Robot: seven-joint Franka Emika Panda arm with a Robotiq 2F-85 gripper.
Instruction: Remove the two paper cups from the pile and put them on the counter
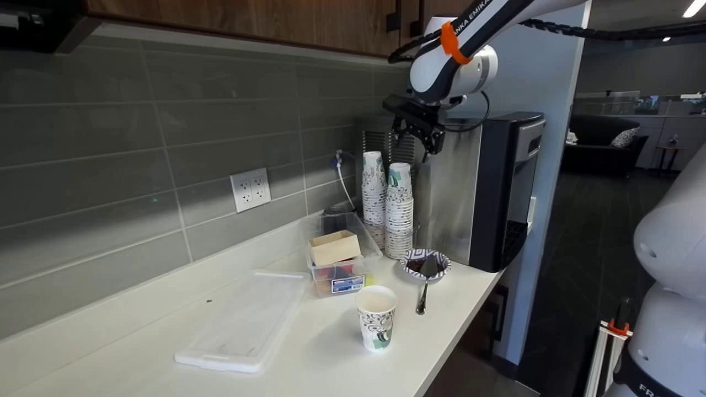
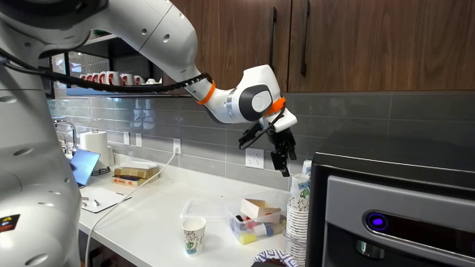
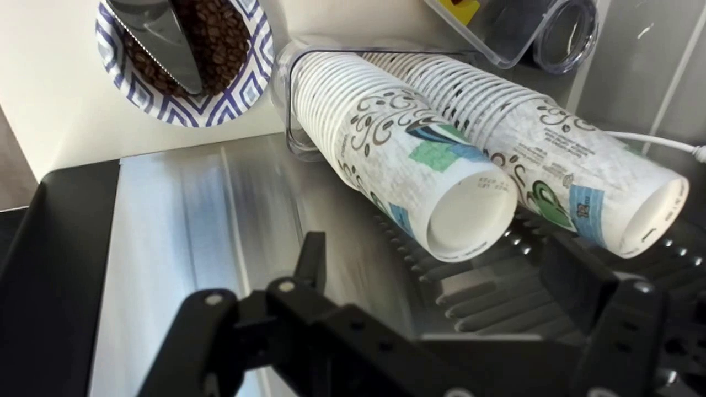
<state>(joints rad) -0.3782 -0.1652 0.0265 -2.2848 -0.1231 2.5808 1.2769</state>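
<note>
Gaping clear of the pile [image 1: 399, 220] — tool [image 3: 444, 264]

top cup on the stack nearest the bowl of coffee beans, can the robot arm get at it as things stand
Probably yes: the pincer stands open, and nothing shows between it and the top cup. The neighbouring stack is close, though, so room there might be tight.

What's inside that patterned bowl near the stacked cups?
The bowl holds brown coffee beans, with a grey utensil blade lying over part of them. What's under the blade, and the bowl's bottom below the beans, is covered.
</note>
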